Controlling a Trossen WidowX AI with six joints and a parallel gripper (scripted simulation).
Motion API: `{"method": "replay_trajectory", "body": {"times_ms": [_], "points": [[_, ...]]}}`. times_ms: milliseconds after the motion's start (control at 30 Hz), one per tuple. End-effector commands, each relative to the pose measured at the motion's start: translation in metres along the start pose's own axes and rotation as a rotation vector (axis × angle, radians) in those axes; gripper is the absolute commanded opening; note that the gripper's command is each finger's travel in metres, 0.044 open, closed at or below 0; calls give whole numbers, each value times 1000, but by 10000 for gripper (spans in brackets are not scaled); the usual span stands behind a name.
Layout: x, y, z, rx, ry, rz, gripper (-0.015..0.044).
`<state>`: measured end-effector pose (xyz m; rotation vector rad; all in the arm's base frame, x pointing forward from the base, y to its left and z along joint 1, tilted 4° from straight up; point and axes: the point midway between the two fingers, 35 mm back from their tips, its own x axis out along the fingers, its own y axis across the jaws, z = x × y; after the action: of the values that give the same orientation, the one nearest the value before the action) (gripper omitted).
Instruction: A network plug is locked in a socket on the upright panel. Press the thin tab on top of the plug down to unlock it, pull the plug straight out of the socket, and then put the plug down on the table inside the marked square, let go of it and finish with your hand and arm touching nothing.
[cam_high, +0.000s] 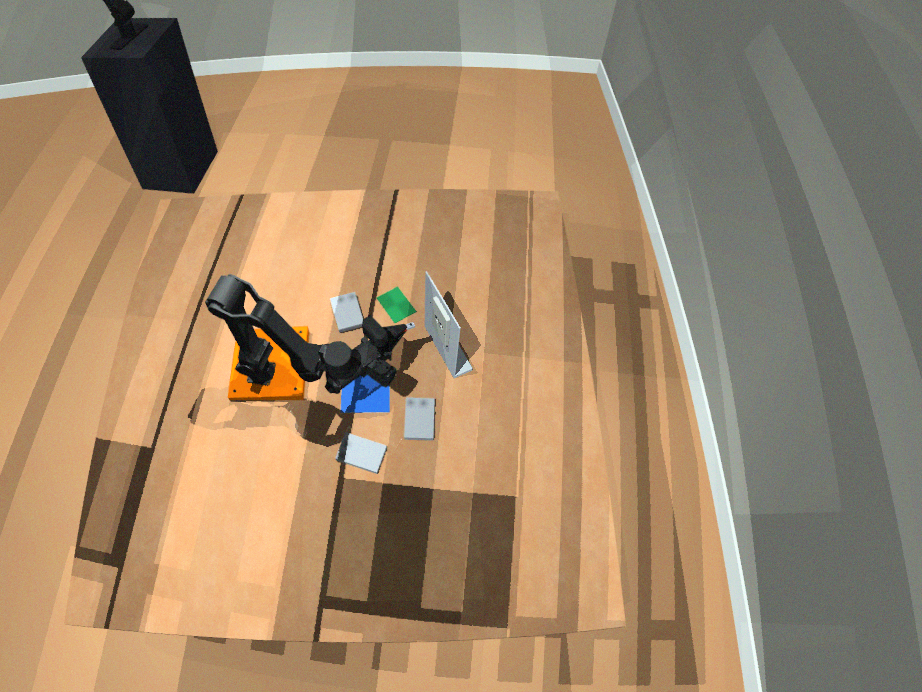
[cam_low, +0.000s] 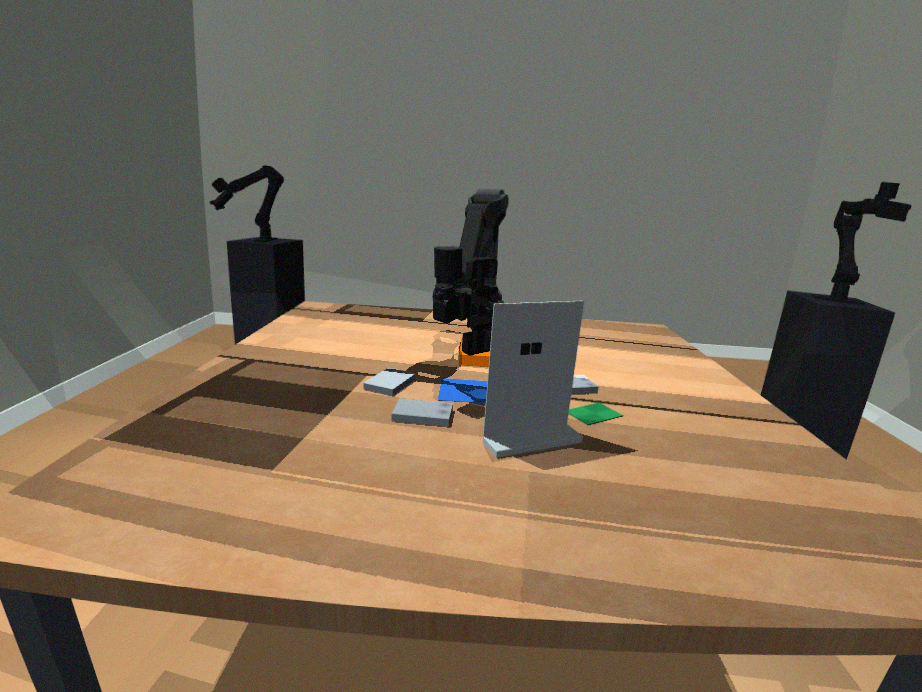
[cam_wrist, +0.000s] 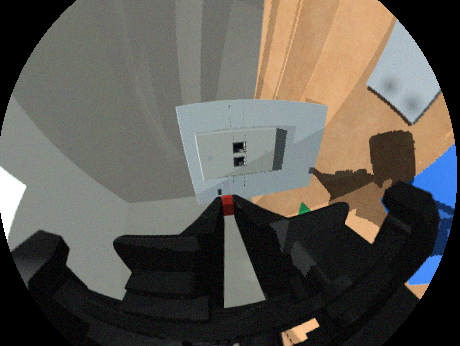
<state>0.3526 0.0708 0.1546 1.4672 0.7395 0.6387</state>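
Observation:
My gripper (cam_high: 406, 326) (cam_wrist: 226, 200) is shut on the plug (cam_high: 413, 326) (cam_wrist: 228, 204); its red part shows between the fingertips in the wrist view. The plug is out of the socket, held in the air a short way in front of the upright panel (cam_high: 454, 354) (cam_low: 532, 394) (cam_wrist: 252, 115). Two dark socket openings (cam_wrist: 239, 154) show with nothing in them. The plug's tab cannot be made out. A green square (cam_high: 396, 303) (cam_low: 595, 413) lies beside the panel, and a blue square (cam_high: 367, 402) (cam_low: 461, 390) (cam_wrist: 440, 170) lies partly under the arm. The panel hides the fingertips in the exterior view.
Grey flat boxes lie about the table: one (cam_high: 346, 312) beside the green square, one (cam_high: 420, 418) (cam_low: 422, 412) right of the blue square, one (cam_high: 362, 453) (cam_low: 388, 382) in front. The arm stands on an orange base (cam_high: 275, 387). Black pedestals (cam_low: 265, 286) (cam_low: 819, 364) bear other arms.

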Motion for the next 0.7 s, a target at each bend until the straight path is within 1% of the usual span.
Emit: {"method": "replay_trajectory", "body": {"times_ms": [0, 333, 667], "points": [[-3, 12, -2, -11, 3, 4, 0], [-9, 27, -8, -9, 1, 2, 0], [-5, 12, 2, 129, -143, -102, 0]]}}
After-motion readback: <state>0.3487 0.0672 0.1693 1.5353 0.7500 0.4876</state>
